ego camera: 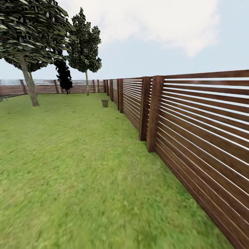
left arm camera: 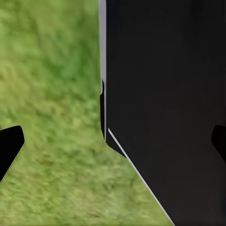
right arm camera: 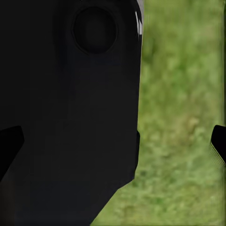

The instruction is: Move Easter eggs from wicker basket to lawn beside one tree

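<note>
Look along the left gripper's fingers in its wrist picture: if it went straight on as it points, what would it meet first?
Probably the lawn. The left gripper is open with nothing between its fingertips, and grass lies ahead on one side. A dark panel of the robot's body covers the other side and could be brushed first; depth is unclear.

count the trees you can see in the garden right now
3, maybe more hidden. A thick-trunked tree stands at the left on the lawn, a thin-trunked tree near the far fence, and a dark cypress between them.
</note>
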`<state>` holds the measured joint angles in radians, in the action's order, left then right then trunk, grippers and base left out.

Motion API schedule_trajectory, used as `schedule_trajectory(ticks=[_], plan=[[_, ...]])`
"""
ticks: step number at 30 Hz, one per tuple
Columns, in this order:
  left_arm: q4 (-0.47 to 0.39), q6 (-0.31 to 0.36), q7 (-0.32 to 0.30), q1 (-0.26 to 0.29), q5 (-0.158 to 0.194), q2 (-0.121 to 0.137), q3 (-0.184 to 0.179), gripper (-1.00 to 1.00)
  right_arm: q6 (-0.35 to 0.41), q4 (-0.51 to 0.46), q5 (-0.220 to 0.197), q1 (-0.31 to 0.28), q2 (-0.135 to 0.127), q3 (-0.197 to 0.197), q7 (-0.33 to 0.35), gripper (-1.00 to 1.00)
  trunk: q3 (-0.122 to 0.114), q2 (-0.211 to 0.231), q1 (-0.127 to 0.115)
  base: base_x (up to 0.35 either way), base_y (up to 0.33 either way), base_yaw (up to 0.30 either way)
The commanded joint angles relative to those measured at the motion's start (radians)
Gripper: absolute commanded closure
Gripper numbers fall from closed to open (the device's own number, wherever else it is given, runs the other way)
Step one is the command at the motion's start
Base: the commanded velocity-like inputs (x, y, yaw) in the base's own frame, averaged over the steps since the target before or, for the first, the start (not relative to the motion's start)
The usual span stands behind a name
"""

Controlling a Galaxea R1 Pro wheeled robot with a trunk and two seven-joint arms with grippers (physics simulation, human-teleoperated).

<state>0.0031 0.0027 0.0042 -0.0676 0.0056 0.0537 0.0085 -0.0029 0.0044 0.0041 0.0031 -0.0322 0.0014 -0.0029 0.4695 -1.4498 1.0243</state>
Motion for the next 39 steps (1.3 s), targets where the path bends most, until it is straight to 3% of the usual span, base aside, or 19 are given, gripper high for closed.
schedule_trajectory(ticks=[1,13,39], plan=[[0.000,0.000,0.000,0.000,0.001,0.000,0.001,-1.00,-0.001,0.000,0.000,-0.001,0.000,0.000,-0.001,-1.00,0.000,0.000,0.001,0.348,0.000,0.000],[0.000,0.000,0.000,0.000,0.001,0.000,0.001,-1.00,-0.001,0.000,0.000,0.000,0.000,0.000,-0.002,-1.00,0.000,0.000,0.001,0.348,0.000,0.095],[0.000,0.000,0.000,0.000,0.001,0.000,0.001,-1.00,0.000,0.000,0.000,0.000,0.000,0.000,-0.002,-1.00,0.000,0.000,0.001,0.348,0.000,0.003]])
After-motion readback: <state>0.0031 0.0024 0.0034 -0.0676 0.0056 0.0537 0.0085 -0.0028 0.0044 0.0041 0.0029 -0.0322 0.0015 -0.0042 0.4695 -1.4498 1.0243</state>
